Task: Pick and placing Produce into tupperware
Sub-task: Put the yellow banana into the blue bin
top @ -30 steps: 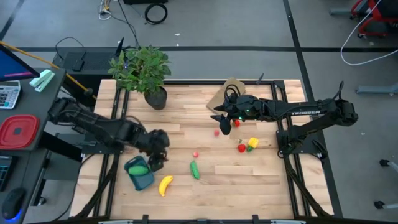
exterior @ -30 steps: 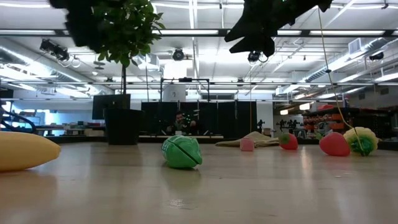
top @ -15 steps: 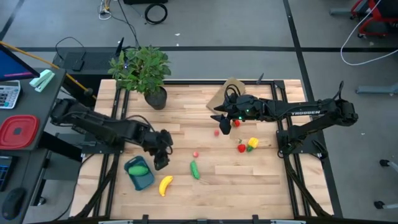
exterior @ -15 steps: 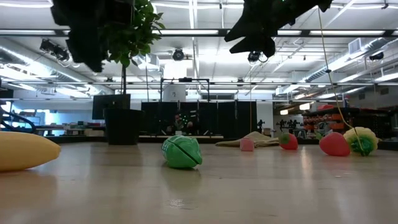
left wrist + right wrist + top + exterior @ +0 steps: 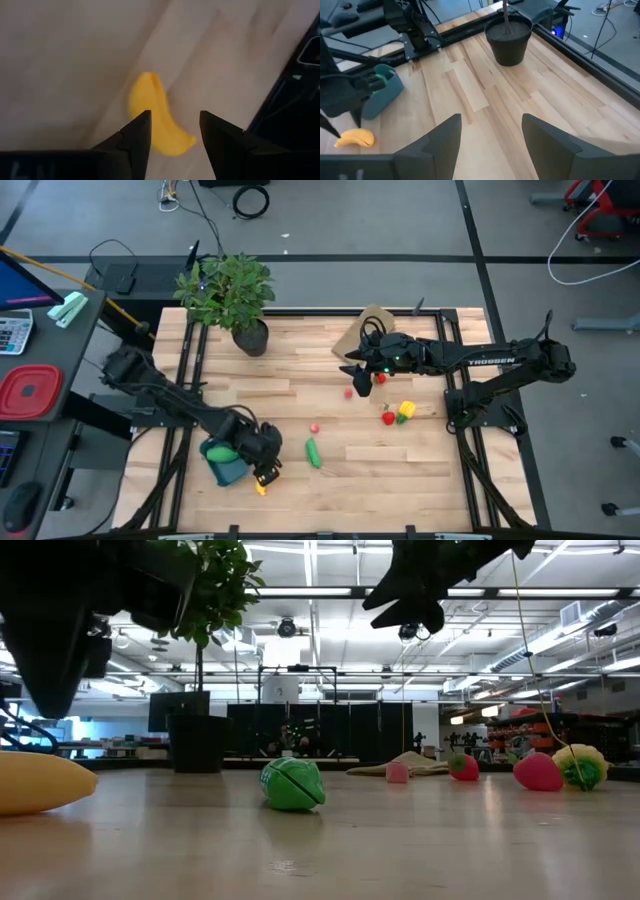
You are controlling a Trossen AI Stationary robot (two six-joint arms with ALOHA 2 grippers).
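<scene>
The yellow banana (image 5: 155,120) lies flat on the wooden table near its near edge, partly under my left gripper in the high view (image 5: 262,486). My left gripper (image 5: 175,131) hovers open just above it, a finger on either side, without touching. The blue tub (image 5: 225,462) sits beside it to the left, with a green piece (image 5: 222,450) inside. A green piece (image 5: 313,452) and a small red piece (image 5: 314,428) lie to the right. More red and yellow pieces (image 5: 396,414) lie under the waiting right arm. My right gripper (image 5: 492,135) hangs open high over the table's far middle.
A potted leafy plant (image 5: 232,295) stands at the far left corner. A tan flat thing (image 5: 362,330) lies at the far edge behind my right gripper. A red piece (image 5: 380,378) and a pink piece (image 5: 348,392) lie near it. Bare wood fills the near right.
My left gripper has moved from over the blue tub's far right side toward the table's near edge and now hangs over the banana. The right arm and all the produce have stayed where they were.
</scene>
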